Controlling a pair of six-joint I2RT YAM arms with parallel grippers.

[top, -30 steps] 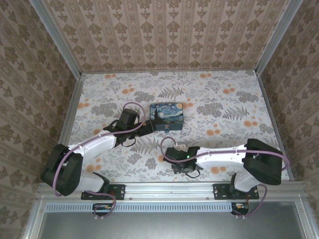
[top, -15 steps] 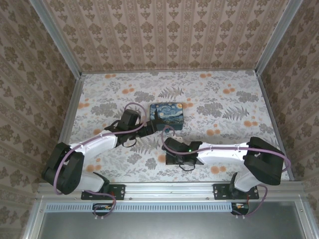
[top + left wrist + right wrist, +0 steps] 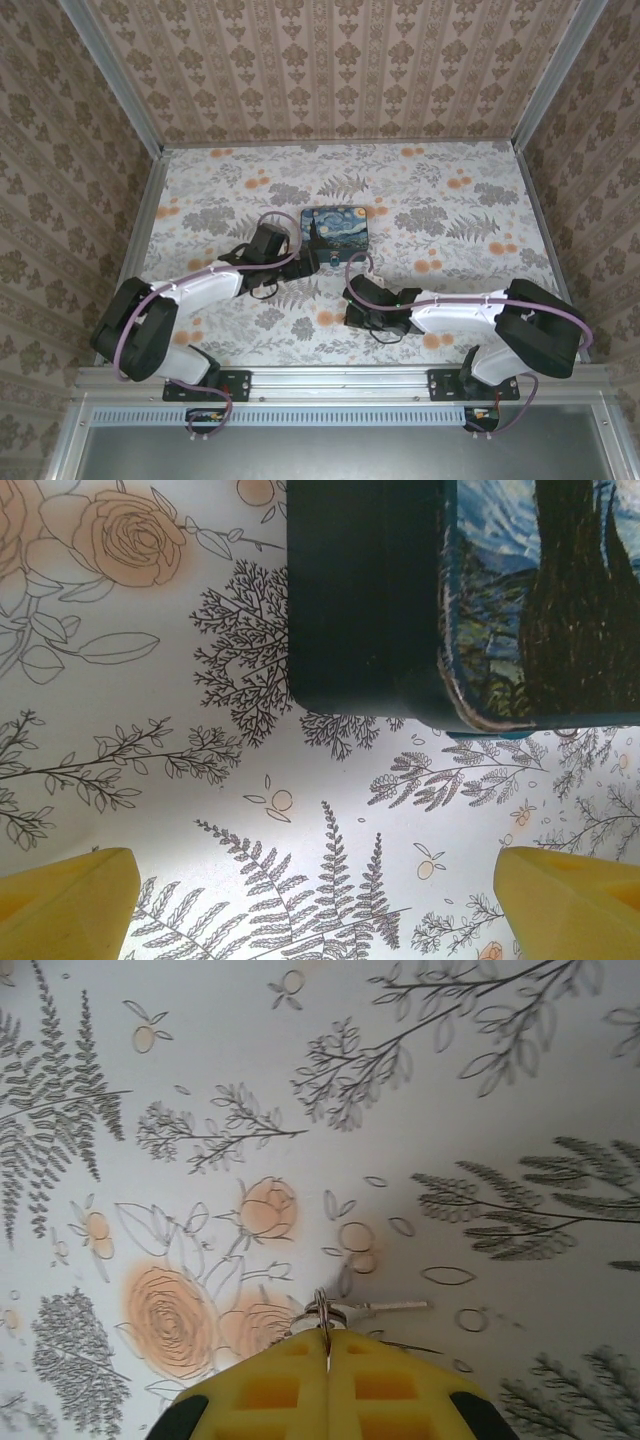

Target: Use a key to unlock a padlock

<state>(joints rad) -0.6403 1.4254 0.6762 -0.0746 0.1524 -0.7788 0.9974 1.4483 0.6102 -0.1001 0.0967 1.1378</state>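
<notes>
The padlock is a tiny dark speck with a teal glint, lying against the near side of the Starry Night box. My left gripper sits just left of it, low over the table. In the left wrist view this left gripper is wide open, with nothing between the yellow fingertips and the box ahead. My right gripper is a little nearer and to the right of the padlock. In the right wrist view the right gripper is shut on a metal ring, and the key sticks out sideways to the right.
Patterned walls enclose the floral table on three sides. Both arms lie low across the near half, with the left arm and right arm reaching inward.
My right gripper has moved away from the near edge toward the box, still shut on the key. The left gripper has barely moved by the box's near side, staying open.
</notes>
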